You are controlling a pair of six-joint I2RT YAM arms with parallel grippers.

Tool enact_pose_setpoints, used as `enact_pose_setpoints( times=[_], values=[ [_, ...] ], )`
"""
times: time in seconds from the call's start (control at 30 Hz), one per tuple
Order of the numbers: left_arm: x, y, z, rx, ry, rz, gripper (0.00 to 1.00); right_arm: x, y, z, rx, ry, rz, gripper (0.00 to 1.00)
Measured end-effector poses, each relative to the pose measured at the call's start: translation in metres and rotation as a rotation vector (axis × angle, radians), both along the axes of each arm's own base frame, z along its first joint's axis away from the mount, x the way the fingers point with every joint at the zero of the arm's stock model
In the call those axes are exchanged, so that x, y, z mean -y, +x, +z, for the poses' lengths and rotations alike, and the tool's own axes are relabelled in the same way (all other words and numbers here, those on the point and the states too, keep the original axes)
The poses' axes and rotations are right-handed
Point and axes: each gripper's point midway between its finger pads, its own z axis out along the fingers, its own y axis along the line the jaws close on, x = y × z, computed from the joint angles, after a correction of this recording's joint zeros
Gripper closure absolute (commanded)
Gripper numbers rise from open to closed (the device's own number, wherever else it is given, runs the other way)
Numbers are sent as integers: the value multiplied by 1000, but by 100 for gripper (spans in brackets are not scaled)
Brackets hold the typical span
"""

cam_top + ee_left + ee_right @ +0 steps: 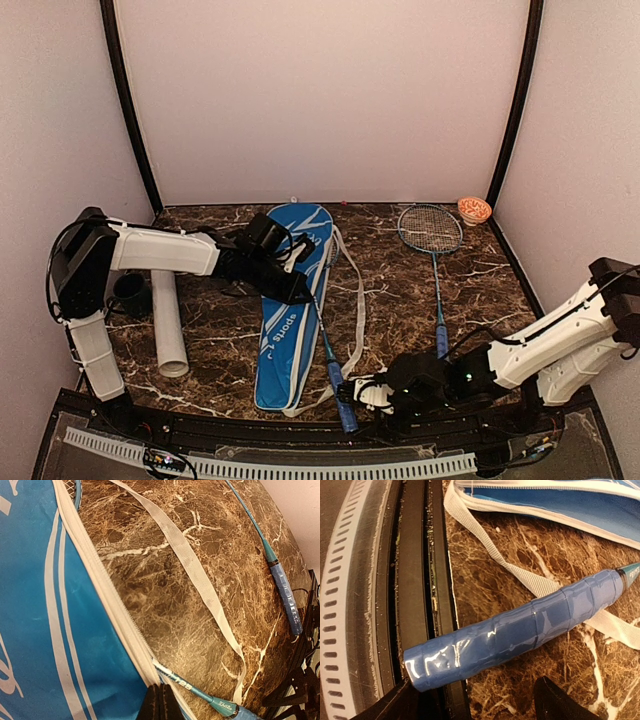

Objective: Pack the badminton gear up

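Plain pale walls [320, 100] close in three sides, black posts [130, 110] at the back corners. Brown marble tabletop [400, 300] with white veins, evenly lit.

Soft, even light; sharp focus, mild glare.

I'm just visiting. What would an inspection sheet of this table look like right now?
Surface: brown marbled table, no spills seen.
Job's things: blue racket cover holds one blue-handled racket, handle sticking out; second blue-handled racket and long white tube lie outside.
Clutter: small black cup, small orange-patterned bowl.
Tools: left tool shut at cover's edge; right tool open beside protruding handle.
Cables: black cable loops by left arm.
Surroundings: pale walls.
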Motion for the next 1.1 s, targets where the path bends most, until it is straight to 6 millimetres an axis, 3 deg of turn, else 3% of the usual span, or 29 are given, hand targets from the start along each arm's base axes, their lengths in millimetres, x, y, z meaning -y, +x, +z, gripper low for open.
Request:
enact_pose_setpoints(
  times=[0.2,0.63,0.83,1.1],
  values=[
    [1,-2,1,-10,-11,-9,100,-13,8,-3,44,-3,-13,43],
    [6,-4,3,-14,-41,-23,100,-55,30,23,146,89,-81,64],
    [10,-10,1,-17,-45,-38,100,-72,37,23,171,107,-107,70],
    [10,-10,-1,-19,-57,-23,100,-79,39,13,173,106,-129,74]
  ],
)
